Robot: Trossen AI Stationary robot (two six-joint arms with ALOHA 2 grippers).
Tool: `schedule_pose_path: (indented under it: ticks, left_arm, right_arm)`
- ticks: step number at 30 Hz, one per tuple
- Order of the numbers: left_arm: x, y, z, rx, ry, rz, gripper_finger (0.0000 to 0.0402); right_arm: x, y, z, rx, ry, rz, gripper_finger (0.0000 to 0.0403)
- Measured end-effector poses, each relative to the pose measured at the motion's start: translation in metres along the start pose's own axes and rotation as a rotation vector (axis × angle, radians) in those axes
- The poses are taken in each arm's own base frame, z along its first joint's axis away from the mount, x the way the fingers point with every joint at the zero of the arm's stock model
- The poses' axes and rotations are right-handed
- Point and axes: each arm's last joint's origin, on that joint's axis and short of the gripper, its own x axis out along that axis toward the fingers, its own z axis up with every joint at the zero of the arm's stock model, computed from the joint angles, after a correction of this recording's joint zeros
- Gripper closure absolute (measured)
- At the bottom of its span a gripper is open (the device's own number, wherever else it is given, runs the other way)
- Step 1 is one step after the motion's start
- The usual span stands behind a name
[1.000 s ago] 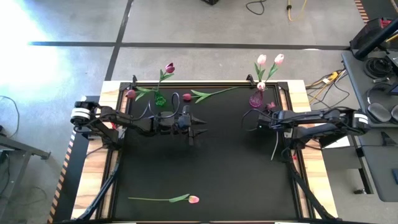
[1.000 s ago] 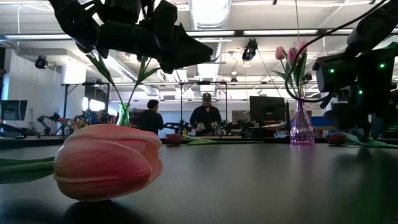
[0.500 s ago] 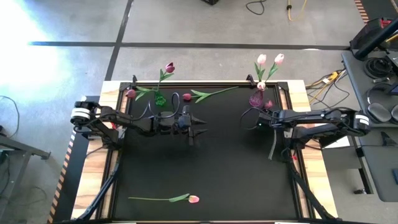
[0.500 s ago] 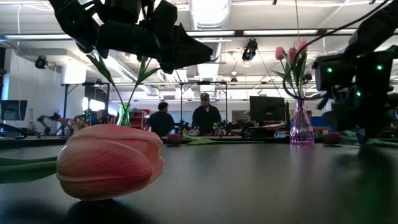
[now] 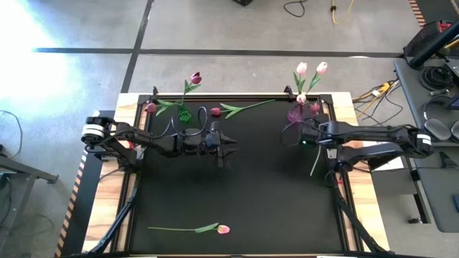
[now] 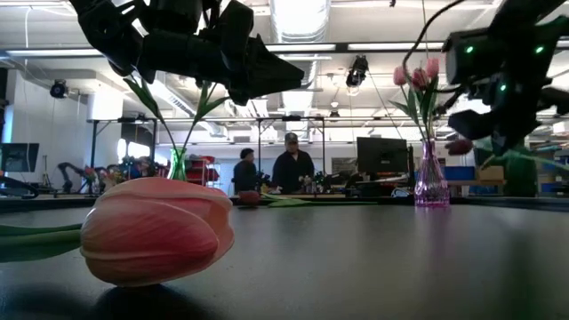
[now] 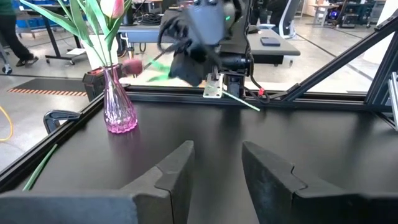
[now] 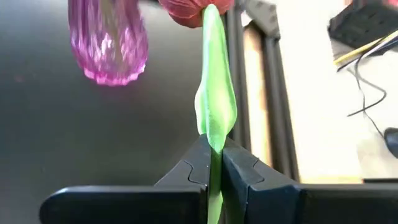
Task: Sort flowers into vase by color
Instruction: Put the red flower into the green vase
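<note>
My right gripper (image 5: 313,136) is shut on a dark red flower (image 5: 314,107) at the far right, next to the pink vase (image 5: 294,115), which holds three pale pink flowers (image 5: 302,69). A green vase (image 5: 185,115) at the far left holds two dark red flowers (image 5: 195,77). One more dark red flower lies along the far edge. A pink flower (image 5: 223,229) lies at the near edge. My left gripper (image 5: 228,140) hangs open above the table left of centre, touching nothing. My right gripper pinches the flower's green stem and leaf (image 8: 214,140) between its two fingers, a little below the dark red head (image 8: 189,9). The fingers slant down from the table's right and run along the stem. The head (image 6: 460,145) is lifted clear of the table.
Black frame rails (image 5: 337,143) edge the dark mat (image 5: 237,186). Cables and gear (image 5: 430,72) lie on a stand to the right. Beyond the far edge, people (image 6: 292,169) stand at benches in the room.
My right gripper has risen and tipped, moving slightly toward the far edge and the pink vase. The dark red flower has come up with it: its head lay on the table a second ago and now hangs clear.
</note>
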Motion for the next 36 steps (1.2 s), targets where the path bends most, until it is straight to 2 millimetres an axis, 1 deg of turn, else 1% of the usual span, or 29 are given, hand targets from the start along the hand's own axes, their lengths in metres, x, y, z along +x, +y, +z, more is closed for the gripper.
schedule_pose_path:
  ticks: [5,10,17,25,31,34,36]
  left_arm:
    - [0.0,0.0,0.001,-0.001,-0.008,0.0,0.0286]
    - [0.0,0.0,0.002,-0.001,-0.015,0.0,0.0286]
    - [-0.002,0.002,0.007,0.001,-0.039,0.004,0.0286]
    - [-0.008,0.008,0.018,0.003,-0.068,0.024,0.0286]
    - [-0.016,0.017,0.026,0.016,-0.061,0.054,0.0286]
    - [-0.019,0.021,0.024,0.008,-0.053,0.052,0.0286]
    - [-0.021,0.023,0.021,0.008,-0.047,0.014,0.0286]
  right_arm:
    - [-0.017,-0.013,-0.004,0.066,-0.127,0.021,0.039]
    - [-0.031,-0.017,-0.002,0.084,-0.231,0.078,0.039]
    - [-0.06,-0.02,0.016,0.068,-0.348,0.111,0.039]
    - [-0.096,-0.022,0.034,0.005,-0.478,0.202,0.039]
    - [-0.122,-0.016,0.037,-0.11,-0.616,0.267,0.039]
    - [-0.132,-0.006,0.032,-0.185,-0.669,0.31,0.039]
    - [-0.138,0.002,0.028,-0.226,-0.697,0.339,0.039]
